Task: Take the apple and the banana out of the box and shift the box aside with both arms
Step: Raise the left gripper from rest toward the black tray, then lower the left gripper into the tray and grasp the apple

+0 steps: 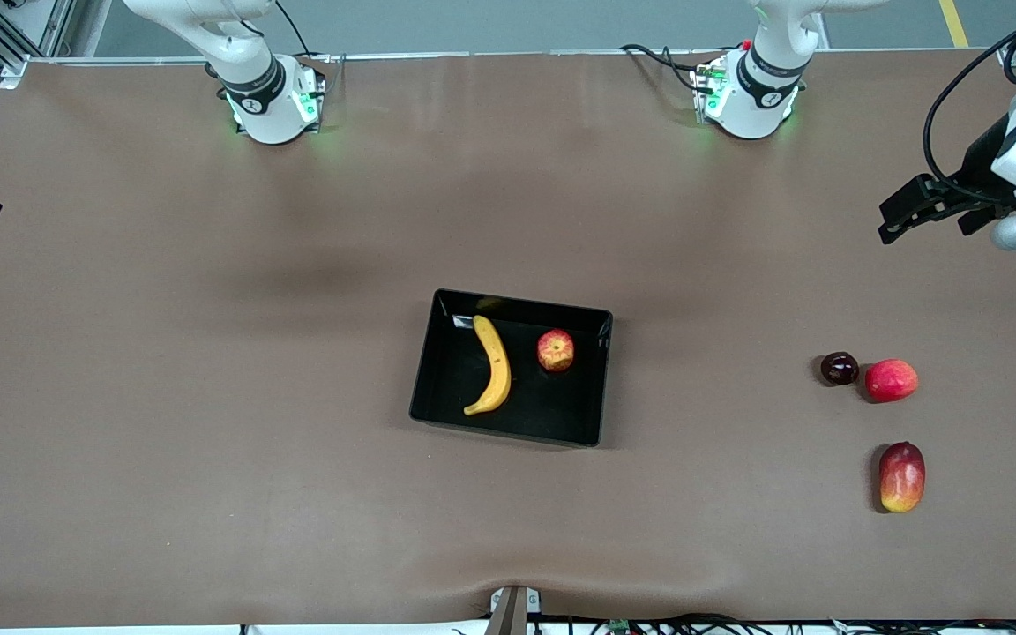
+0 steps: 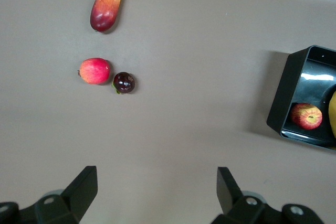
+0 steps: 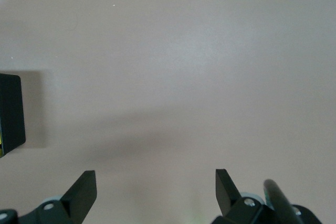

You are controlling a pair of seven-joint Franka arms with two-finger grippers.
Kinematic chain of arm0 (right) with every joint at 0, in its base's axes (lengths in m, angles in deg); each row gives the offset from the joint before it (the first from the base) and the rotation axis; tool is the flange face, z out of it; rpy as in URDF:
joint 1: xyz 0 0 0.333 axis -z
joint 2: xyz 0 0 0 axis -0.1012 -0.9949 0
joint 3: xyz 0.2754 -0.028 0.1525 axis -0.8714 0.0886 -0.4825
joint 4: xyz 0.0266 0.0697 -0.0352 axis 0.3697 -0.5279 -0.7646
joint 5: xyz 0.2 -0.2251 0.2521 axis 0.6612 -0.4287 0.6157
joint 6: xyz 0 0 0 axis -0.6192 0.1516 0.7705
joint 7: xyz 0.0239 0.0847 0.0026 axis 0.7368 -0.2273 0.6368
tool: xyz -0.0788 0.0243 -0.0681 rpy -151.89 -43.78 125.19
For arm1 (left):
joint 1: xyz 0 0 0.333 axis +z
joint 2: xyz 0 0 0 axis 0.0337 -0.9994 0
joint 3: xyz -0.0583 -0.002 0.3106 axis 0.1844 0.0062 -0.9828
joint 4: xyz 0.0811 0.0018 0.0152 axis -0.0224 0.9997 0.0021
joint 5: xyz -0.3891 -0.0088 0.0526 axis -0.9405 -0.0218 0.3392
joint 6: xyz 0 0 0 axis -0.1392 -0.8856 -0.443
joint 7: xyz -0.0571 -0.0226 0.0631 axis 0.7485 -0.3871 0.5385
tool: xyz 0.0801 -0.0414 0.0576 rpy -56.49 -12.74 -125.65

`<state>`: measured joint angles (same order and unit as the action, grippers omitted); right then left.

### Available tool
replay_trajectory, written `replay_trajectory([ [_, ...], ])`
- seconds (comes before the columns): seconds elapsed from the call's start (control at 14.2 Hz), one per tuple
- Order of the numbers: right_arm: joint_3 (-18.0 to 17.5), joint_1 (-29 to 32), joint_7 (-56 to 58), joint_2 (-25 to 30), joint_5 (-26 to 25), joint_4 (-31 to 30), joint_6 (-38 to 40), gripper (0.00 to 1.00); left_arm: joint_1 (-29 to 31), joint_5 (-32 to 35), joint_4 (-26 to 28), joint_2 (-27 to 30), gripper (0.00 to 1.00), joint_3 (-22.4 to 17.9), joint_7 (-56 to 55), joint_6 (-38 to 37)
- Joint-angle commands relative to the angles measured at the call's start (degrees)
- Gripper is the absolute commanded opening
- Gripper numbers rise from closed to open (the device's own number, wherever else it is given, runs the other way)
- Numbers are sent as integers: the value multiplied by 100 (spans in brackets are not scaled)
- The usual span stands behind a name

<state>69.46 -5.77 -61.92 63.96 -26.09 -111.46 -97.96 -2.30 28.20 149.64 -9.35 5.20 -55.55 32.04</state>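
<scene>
Box [image 1: 442, 370]: on the worktop, mid-table; holds both fruits
Banana [image 1: 494, 366]: lying in the box, toward the right arm's end
Apple [image 1: 556, 349]: in the box at the banana's 3 o'clock – apart from it
Left end effector [image 2: 157, 184]: spread wide, empty; over bare worktop at the left arm's end
Right end effector [image 3: 156, 184]: spread wide, empty – over bare worktop
Mango [image 1: 901, 476], plum [image 1: 840, 368]: on the worktop, at the left arm's end

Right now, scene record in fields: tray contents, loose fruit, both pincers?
tray: black, mid-table
in tray: banana, apple, apart
loose fruit: plum close beside red fruit; mango nearer the front camera; all toward the left arm's end
left pincer: open, empty, over bare table
right pincer: open, empty, over bare table
</scene>
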Motion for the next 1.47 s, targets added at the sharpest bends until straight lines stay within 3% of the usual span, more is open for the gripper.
replay_trajectory([
  [0.0,-5,14,9,-79,-71,153,74,100,37,21,-98,-31,100,39,5,-127],
  [0.28,-5,32,9,-88,-71,144,74,100,10,21,-107,-75,100,39,13,-110],
  [0.77,4,23,-35,-88,-36,135,82,100,-472,267,-256,-733,100,328,-153,179],
  [1.12,13,32,-44,-123,-44,118,82,100,-1377,276,-212,-1321,100,355,-1355,943],
  [1.4,21,67,-35,-132,-44,118,82,100,-2334,337,-212,-2050,100,338,-3103,2023],
])
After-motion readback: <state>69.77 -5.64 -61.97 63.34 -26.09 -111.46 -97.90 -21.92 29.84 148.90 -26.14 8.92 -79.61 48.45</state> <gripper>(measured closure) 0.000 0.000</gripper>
